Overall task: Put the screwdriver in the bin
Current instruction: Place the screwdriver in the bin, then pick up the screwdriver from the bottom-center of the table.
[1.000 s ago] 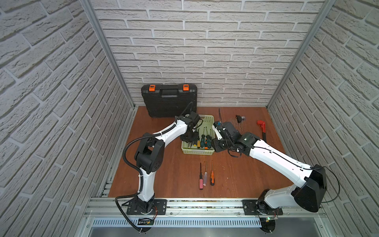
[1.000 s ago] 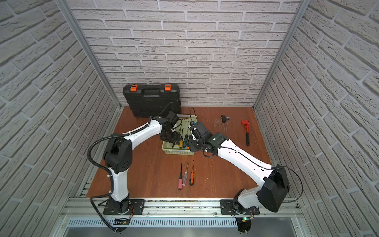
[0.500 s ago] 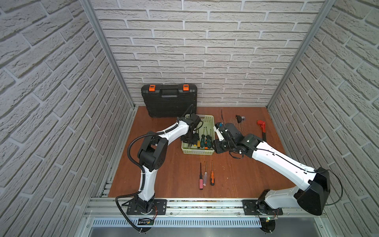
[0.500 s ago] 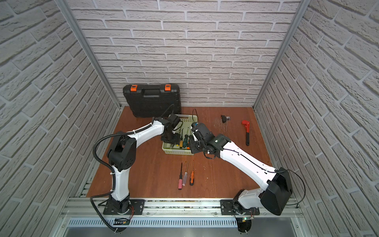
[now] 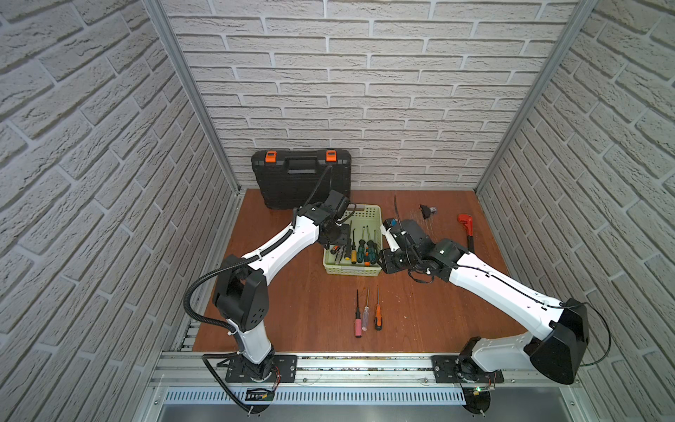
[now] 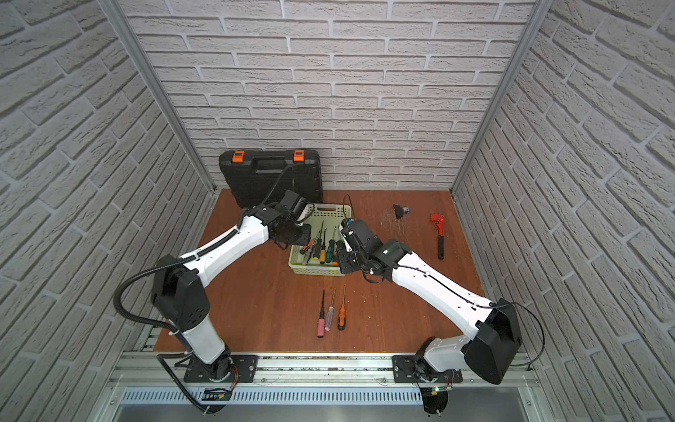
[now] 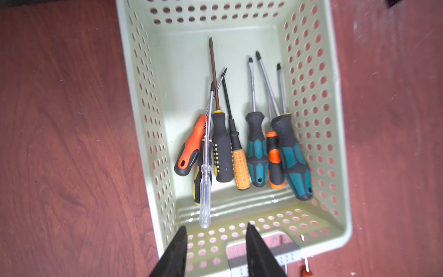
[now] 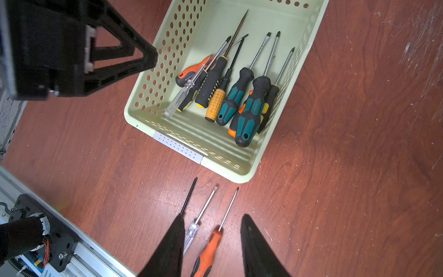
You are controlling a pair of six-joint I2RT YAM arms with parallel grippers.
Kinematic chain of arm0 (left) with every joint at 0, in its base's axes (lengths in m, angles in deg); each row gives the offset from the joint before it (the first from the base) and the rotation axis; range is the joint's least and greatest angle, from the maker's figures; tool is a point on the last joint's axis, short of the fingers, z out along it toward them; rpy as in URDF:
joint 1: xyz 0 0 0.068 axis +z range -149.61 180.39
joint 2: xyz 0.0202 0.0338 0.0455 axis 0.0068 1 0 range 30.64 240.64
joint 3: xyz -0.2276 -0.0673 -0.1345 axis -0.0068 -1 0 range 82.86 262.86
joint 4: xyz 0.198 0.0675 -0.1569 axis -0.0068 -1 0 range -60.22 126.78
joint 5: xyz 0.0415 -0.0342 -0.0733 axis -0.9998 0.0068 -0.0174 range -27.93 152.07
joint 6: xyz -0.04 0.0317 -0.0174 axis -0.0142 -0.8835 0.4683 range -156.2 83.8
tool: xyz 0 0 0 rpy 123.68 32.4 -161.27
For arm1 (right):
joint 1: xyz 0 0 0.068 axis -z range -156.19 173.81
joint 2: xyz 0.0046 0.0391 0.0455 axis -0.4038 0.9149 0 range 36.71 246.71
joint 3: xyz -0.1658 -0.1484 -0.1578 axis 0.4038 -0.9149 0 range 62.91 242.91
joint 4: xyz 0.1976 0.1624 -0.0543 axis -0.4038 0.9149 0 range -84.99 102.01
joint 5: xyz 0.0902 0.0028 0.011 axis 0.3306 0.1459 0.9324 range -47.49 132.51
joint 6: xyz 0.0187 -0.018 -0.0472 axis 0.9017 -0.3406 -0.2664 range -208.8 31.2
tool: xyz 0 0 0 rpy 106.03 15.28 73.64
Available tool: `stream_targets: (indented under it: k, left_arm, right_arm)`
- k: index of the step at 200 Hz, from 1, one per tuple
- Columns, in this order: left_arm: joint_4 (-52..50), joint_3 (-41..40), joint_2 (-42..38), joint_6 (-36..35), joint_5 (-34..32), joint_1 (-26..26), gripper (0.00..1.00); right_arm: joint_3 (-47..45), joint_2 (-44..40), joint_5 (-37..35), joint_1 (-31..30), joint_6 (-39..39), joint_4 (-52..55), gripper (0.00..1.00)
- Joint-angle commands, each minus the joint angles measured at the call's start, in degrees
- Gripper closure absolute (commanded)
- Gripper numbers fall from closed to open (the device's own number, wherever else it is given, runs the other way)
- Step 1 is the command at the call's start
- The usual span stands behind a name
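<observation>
Left wrist view: left claw hangs part-open and empty over the bin, clear-handled screwdriver lying inside; pull away crooked and a finger may snag the rim

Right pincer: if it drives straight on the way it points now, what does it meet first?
Probably the orange-handled screwdriver lying on the table, framed between the open jaws of the right pincer in its wrist view; how far off is unclear.
</observation>
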Motion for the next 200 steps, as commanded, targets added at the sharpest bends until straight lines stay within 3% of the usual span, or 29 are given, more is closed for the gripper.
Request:
stream_targets:
  k: [1,37,61,122,200]
  left_arm:
    - [2.9,-5.4,-5.9,2.0,-0.1,-1.1,0.52]
    - [6.4,-14.7,-15.9,4.0,1.0,-3.1,0.49]
    - [5.8,-18.3,-21.0,4.5,-3.4,-6.1,0.49]
    - [11.4,-32.9,-31.7,11.4,-5.5,-10.9,0.47]
    - [11.2,-35.1,-35.1,12.4,-8.7,-11.4,0.47]
  right_arm:
    - [-2.0,-1.6,-0.6,-2.0,2.9,-0.5,0.59]
    - [-8.7,-2.5,-3.7,-6.7,9.6,1.9,0.57]
    - [-10.5,-0.7,-4.8,-11.7,14.3,3.7,0.54]
    - [-13.5,6.9,-1.3,-16.2,22.5,-0.7,0.48]
    - [-15.8,12.8,-1.0,-17.0,26.3,-2.4,0.52]
